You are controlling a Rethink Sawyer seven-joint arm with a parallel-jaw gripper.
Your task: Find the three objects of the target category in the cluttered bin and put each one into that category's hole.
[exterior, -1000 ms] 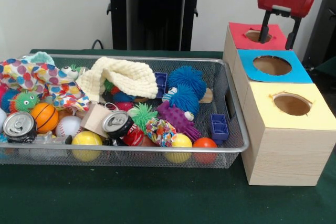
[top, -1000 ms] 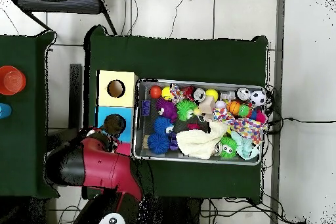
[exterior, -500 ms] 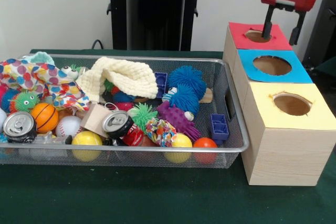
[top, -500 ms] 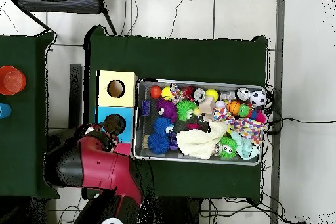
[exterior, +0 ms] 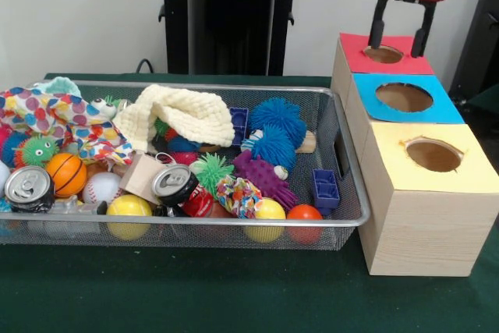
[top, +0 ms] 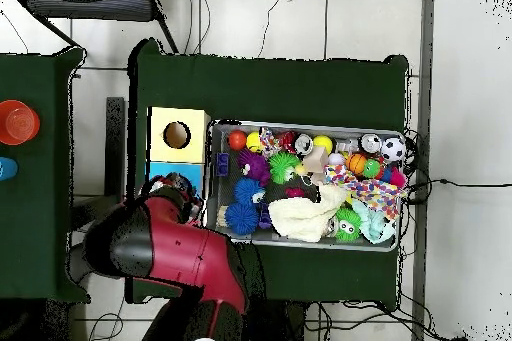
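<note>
My gripper [exterior: 400,37] hangs open and empty above the round hole [exterior: 383,54] of the red-topped box [exterior: 355,44], fingertips a little above its top. A blue-topped box [exterior: 440,107] and a yellow-topped box [exterior: 390,142] stand in front of it, each with its own hole. The wire bin [exterior: 347,169] to the left holds blue bricks [exterior: 324,188], spiky balls [exterior: 274,146], drink cans [exterior: 173,183], smooth balls [exterior: 129,207] and cloths [exterior: 187,113]. In the overhead view the red arm [top: 175,252] covers the red box and part of the blue box [top: 160,171]; the gripper itself is hidden there.
The black pedestal [exterior: 230,17] rises behind the bin. The bin [top: 300,125] sits tight against the row of boxes on green cloth [exterior: 234,286]. Beside it is the yellow box [top: 160,122]. A side table at the overhead's left holds a red cup [top: 16,122].
The gripper has risen and shifted left in the front view, staying open over the red box. In the overhead view the arm has swung towards the bin.
</note>
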